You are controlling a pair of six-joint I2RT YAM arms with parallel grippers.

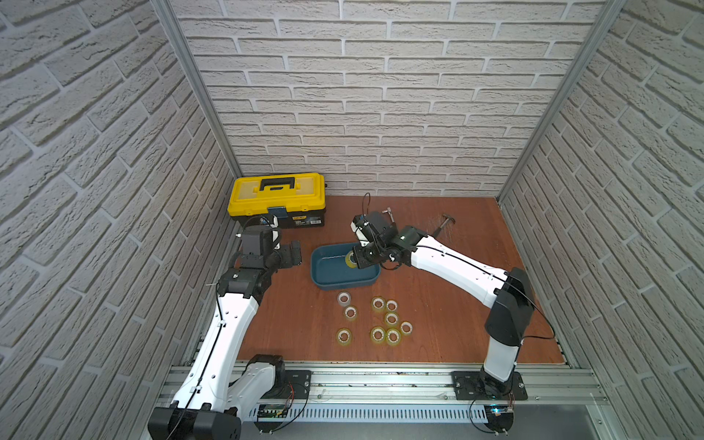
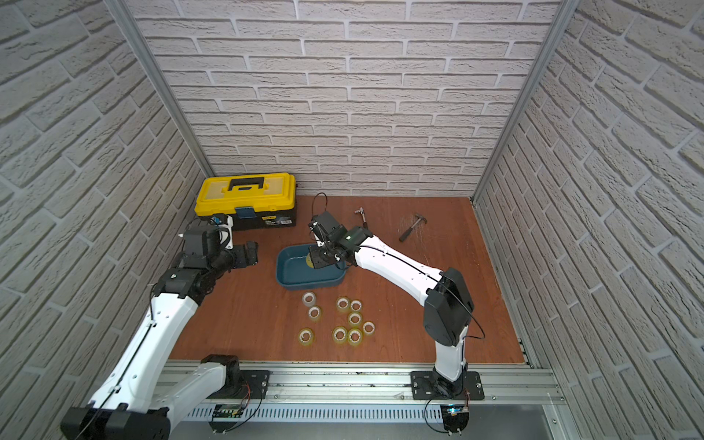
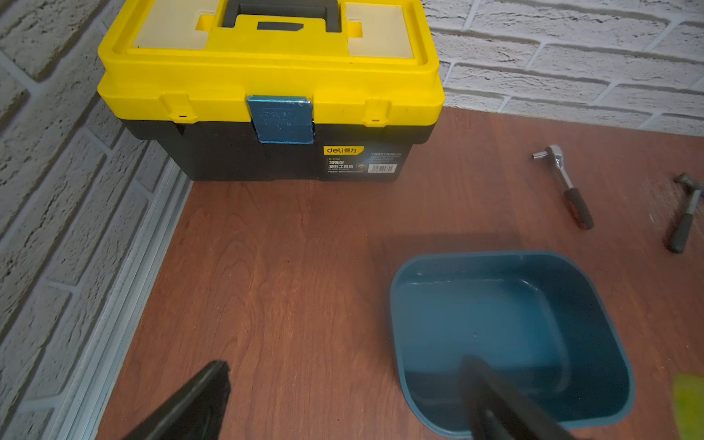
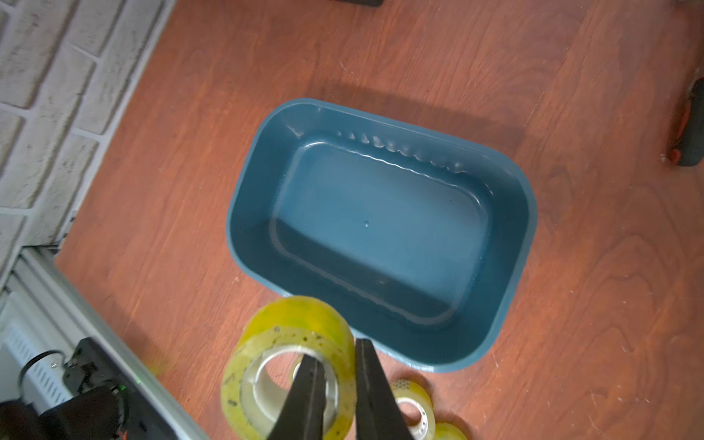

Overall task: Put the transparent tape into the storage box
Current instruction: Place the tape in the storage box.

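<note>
Tape roll (image 4: 293, 324): yellowish-clear, clamped in right jaws, with one finger through the core and one outside the wall.
Position: shows over storage box (image 1: 327, 270) interior in both top views, raised above its floor.
Left jaws: spread apart, at the box's 9 o'clock.
Loose rolls (image 1: 391, 318): nine on bench (image 1: 438, 324), at the box's 6 o'clock.
Toolbox (image 1: 278, 190): yellow lid shut, at the box's 10 o'clock.

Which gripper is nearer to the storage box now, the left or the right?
Right. The right gripper hangs above the box, holding a tape roll. The left gripper is open beside the box, on its toolbox side.
</note>
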